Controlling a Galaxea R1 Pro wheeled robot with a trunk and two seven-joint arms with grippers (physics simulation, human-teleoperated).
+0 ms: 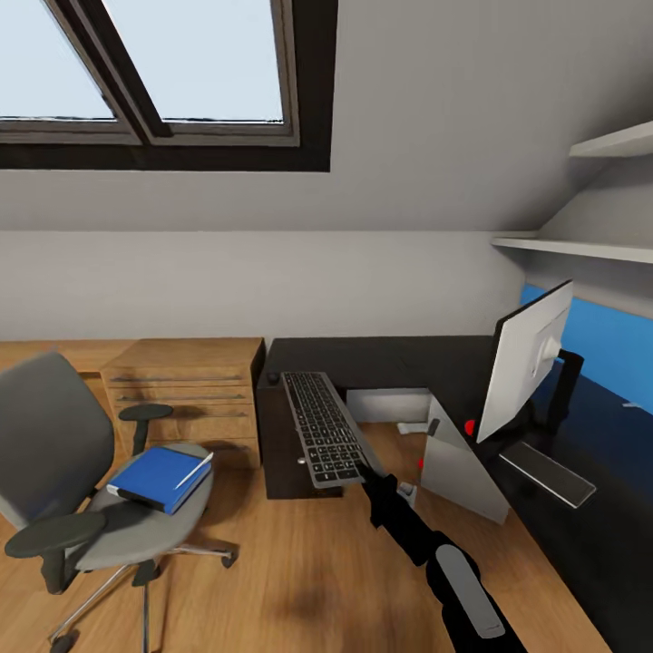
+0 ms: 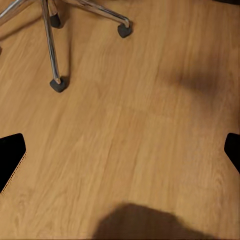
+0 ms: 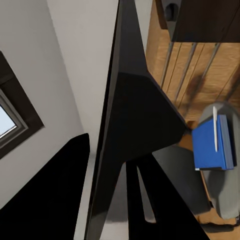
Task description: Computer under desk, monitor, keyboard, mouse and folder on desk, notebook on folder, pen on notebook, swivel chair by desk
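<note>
The swivel chair (image 1: 82, 490) stands at the left on the wood floor (image 1: 299, 562), carrying the blue folder (image 1: 156, 478) with the white pen (image 1: 194, 471) lying on top. Right of it, the right end effector (image 1: 370, 473) grips the keyboard (image 1: 323, 428) by its near end, in front of the black table (image 1: 381, 358). The computer (image 1: 458, 464) leans below the monitor (image 1: 526, 358). The left end effector (image 2: 120, 150) hangs spread open over the floor.

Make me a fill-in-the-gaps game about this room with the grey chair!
The bright blue folder lies on the seat of the grey padded swivel ____. 
A slim white ____ rests on top of the folder. 
The dark grey keyboard is held up by the robot's ____ gripper. 
The floor is made of ____.

Missing words: chair, pen, right, wood
</note>
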